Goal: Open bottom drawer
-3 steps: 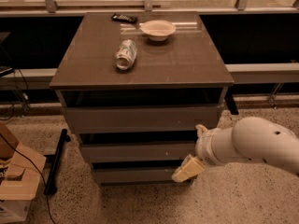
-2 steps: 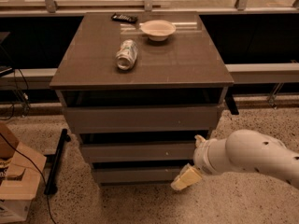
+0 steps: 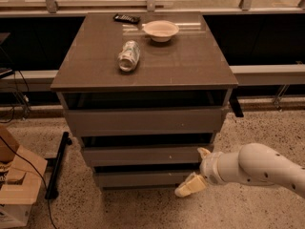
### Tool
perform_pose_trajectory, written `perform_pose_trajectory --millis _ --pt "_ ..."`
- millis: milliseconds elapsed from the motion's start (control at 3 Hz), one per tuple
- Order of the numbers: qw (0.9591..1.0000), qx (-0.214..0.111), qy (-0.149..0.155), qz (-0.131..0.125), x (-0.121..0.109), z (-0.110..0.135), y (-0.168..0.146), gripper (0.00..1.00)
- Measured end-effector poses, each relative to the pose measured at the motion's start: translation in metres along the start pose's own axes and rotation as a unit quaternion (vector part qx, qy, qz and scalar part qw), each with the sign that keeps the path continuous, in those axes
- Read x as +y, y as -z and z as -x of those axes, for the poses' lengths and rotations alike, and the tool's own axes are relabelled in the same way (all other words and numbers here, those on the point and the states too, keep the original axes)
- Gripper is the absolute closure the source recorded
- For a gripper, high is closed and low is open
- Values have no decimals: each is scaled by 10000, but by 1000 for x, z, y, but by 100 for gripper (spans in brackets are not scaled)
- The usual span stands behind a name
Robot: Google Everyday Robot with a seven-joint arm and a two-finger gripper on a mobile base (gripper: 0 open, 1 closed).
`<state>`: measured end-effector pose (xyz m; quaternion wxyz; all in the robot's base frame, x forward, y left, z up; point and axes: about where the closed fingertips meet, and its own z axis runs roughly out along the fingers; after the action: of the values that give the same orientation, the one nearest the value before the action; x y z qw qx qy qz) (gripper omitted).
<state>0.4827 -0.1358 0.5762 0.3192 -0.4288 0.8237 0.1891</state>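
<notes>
The grey-brown cabinet [image 3: 143,75] has three drawer fronts. The bottom drawer [image 3: 138,178] is the lowest and narrowest, a plain flat front with a dark gap above it. My gripper [image 3: 196,170] is on a white arm coming from the right, at the right end of the bottom drawer's front. Its cream fingers are spread apart: one fingertip [image 3: 188,186] is low, by the drawer's lower right corner, and the other [image 3: 204,152] is up by the middle drawer's right end. The gripper holds nothing.
On the cabinet top lie a crushed can [image 3: 128,56], a white bowl [image 3: 161,30] and a dark remote [image 3: 126,18]. A cardboard box [image 3: 14,185] and a black bar [image 3: 57,163] sit on the speckled floor at the left. A glass railing runs behind.
The arm has dropped lower and the gripper has moved down from the middle drawer's level to the bottom drawer's right end. The drawer fronts have not moved.
</notes>
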Motion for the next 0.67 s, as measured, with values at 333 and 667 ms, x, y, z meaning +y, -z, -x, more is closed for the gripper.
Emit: perform_pose_trajectory --millis 333,667 --pt "9965 -578 -387 461 -29 -32 -35 0" --pt "9905 -801 -766 810 -45 -65 -69 0"
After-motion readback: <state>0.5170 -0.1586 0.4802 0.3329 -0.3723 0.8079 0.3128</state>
